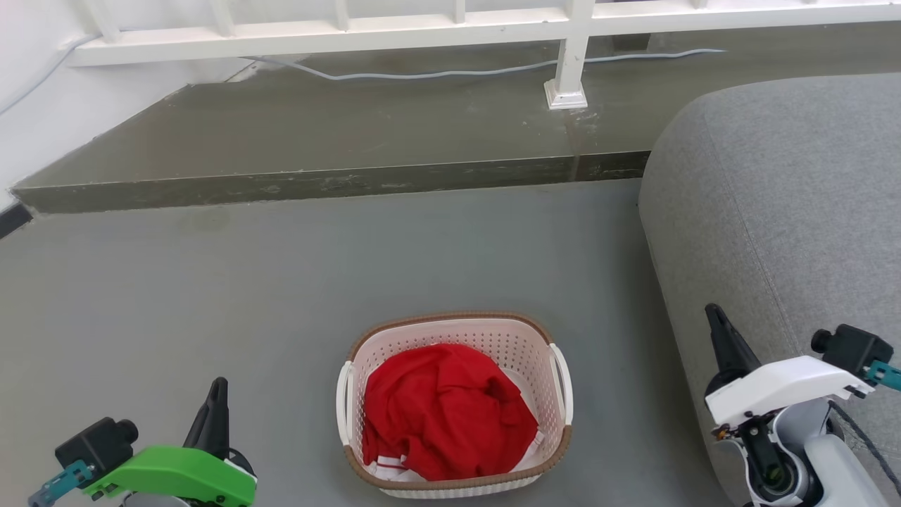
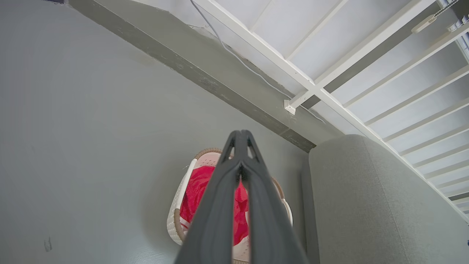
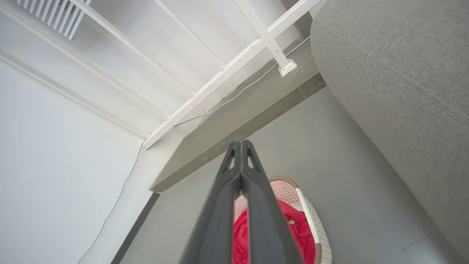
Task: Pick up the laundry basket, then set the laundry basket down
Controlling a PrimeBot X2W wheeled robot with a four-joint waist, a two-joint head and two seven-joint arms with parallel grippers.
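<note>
The laundry basket (image 1: 493, 341), cream-white and perforated with a brown rim and white side handles, stands on the grey floor at the lower middle of the head view. Red cloth (image 1: 447, 408) lies inside it. My left gripper (image 1: 217, 387) is at the lower left, apart from the basket, its fingers shut together and holding nothing. At the lower right my right gripper (image 1: 714, 313) is also shut and empty, in front of the sofa. Both wrist views look past closed fingertips, the left gripper (image 2: 240, 134) and the right gripper (image 3: 240, 143), down onto the basket (image 2: 174, 220) (image 3: 315, 220).
A grey sofa (image 1: 788, 204) fills the right side, close to the basket and my right arm. A raised dark step (image 1: 338, 141) runs across the back, with a white railing (image 1: 570, 63) and a grey cable (image 1: 436, 72) on it. A white wall (image 1: 42, 113) stands at the far left.
</note>
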